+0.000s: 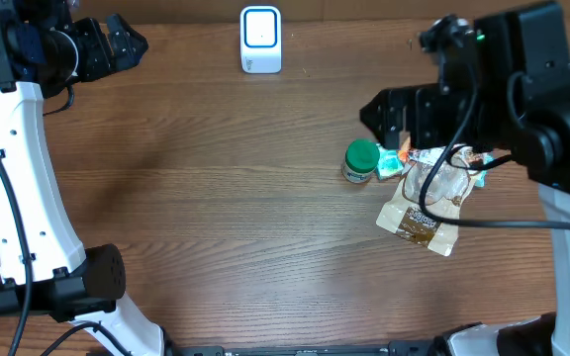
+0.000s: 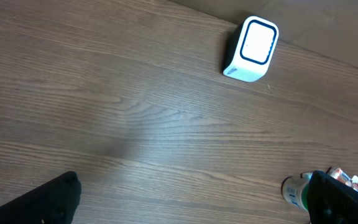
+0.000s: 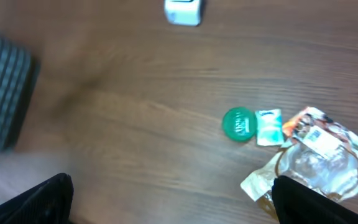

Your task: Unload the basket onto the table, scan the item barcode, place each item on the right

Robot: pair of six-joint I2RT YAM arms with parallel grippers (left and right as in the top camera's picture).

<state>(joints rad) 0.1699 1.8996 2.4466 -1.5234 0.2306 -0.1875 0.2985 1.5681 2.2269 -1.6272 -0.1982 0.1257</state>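
On the wooden table point(image 1: 216, 198), the left hand point(image 1: 132, 42) and right hand point(image 1: 379, 124) are open and empty. Best to grab the jar point(image 1: 360, 160) gently, barcode facing the scanner point(image 1: 260, 40).

We see soft light on the table point(image 1: 216, 198); our right wrist view is blurry, with a shadow ahead of its fingers point(image 3: 319, 199)

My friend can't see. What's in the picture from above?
A pile sits right of centre on the brown wooden table: a green-lidded small jar, a small teal packet and a clear snack bag. A white boxy scanner with a blue-ringed face stands at the far edge. The left gripper and right gripper are open, holding nothing.
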